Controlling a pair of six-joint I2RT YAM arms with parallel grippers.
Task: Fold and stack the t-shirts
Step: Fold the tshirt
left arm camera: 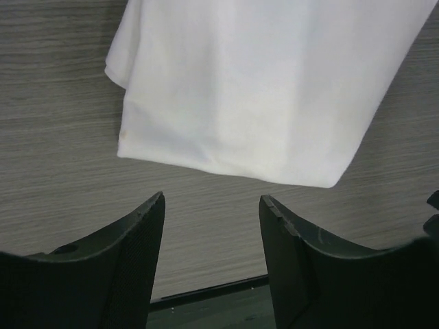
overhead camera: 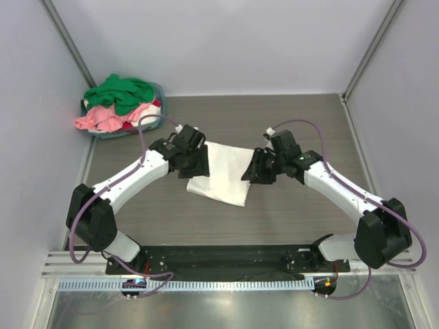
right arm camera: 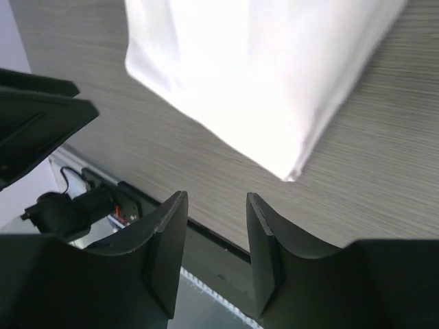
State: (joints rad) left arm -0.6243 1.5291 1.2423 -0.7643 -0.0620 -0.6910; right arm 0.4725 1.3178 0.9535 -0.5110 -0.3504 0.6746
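Observation:
A white t-shirt (overhead camera: 223, 173) lies folded into a flat rectangle on the wooden table between my two arms. It fills the upper part of the left wrist view (left arm camera: 274, 89) and of the right wrist view (right arm camera: 267, 75). My left gripper (overhead camera: 194, 163) hangs at the shirt's left edge, open, with nothing between its fingers (left arm camera: 212, 205). At the shirt's right edge is my right gripper (overhead camera: 257, 170), open and empty too (right arm camera: 216, 202). Green, pink and red t-shirts (overhead camera: 120, 103) lie heaped in a basket at the back left.
The blue-grey round basket (overhead camera: 159, 89) sits in the table's back left corner against the wall. Grey walls close in the table on three sides. A black rail (overhead camera: 226, 257) and a metal strip run along the near edge by the arm bases.

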